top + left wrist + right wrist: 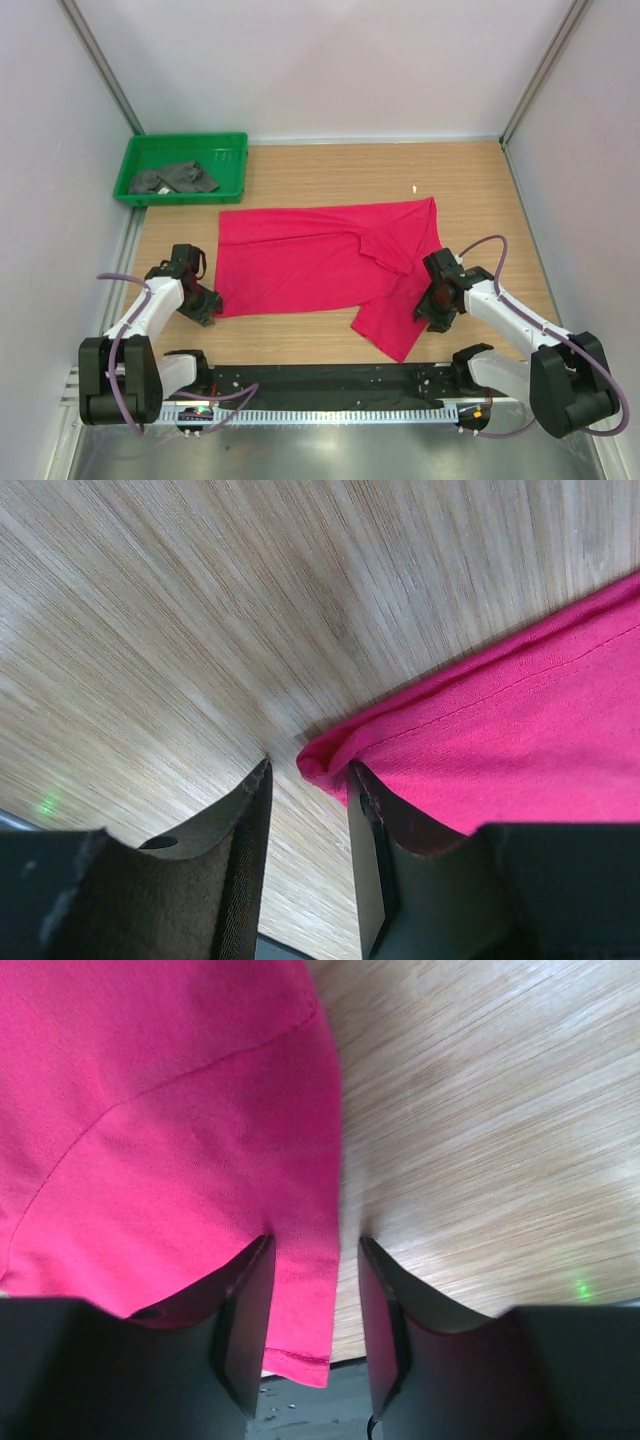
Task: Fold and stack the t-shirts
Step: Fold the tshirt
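Top view: the red shirt (300,265) lies spread on the table, long axis crosswise. The left gripper (207,303) is at its near-left corner and the right gripper (433,308) at its right edge.
Left wrist: fingers (252,815) apart, corner at their tips.
Right wrist: fingers (250,1305) apart, straddling the edge.

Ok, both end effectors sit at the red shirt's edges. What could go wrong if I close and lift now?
The left end effector is open, with only the corner tip of the red t-shirt between its fingers. It may pinch just a sliver and slip. The right end effector is also open, and straddles a narrow edge strip near a folded-over section, so lifting could drag the layers unevenly.
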